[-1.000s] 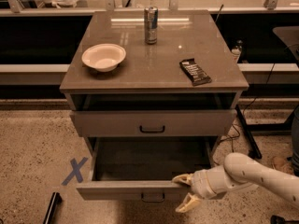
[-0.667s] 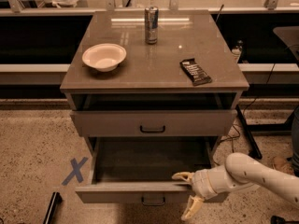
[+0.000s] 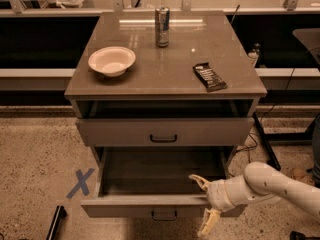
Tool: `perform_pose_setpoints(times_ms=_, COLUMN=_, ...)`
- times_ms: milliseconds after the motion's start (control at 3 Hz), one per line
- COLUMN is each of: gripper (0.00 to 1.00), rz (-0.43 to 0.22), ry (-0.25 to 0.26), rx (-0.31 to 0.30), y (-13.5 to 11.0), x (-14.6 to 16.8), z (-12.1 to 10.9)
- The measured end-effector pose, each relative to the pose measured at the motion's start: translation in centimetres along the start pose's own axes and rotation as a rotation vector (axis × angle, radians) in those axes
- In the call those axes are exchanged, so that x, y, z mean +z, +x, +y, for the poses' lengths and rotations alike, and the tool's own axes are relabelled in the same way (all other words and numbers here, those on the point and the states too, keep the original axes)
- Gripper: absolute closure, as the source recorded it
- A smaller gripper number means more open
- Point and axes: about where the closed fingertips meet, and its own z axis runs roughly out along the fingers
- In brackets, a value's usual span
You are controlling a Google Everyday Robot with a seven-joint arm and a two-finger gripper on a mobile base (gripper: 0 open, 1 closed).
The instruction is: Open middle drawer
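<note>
A grey cabinet point(image 3: 165, 84) stands in the middle of the camera view. Its upper drawer point(image 3: 164, 131) has a dark handle and sits almost shut, with a dark gap above it. The drawer below it point(image 3: 150, 206) is pulled far out and looks empty inside; its handle point(image 3: 164, 215) is on the front panel. My gripper point(image 3: 203, 203) is at the right end of that drawer's front panel. It is open, with one finger point(image 3: 198, 180) over the panel's top edge and the other point(image 3: 208, 224) in front and lower. It holds nothing.
On the cabinet top are a white bowl point(image 3: 112, 60), a tall can point(image 3: 161, 26) and a dark snack bar point(image 3: 209, 76). A blue X point(image 3: 80, 183) marks the floor at the left. Cables and a stand point(image 3: 265, 144) lie at the right.
The pulled-out drawer has come slightly further out. My gripper has shifted only slightly at the panel's right end, the lower finger dropping a little.
</note>
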Motion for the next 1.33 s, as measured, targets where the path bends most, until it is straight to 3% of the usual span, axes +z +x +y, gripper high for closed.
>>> perform_pose_setpoints(times_ms=667, gripper=0.0, rz=0.04, ry=0.083, rx=0.01, y=-3.7, x=-5.8, z=1.2)
perform_pose_setpoints(times_ms=1000, gripper=0.18, rz=0.066, ry=0.096, rx=0.031, y=-4.4, x=-7.7, z=0.3)
perform_pose_setpoints(times_ms=1333, gripper=0.42, rz=0.076, ry=0.067, rx=0.053, y=-3.8, x=-7.6, z=-2.2)
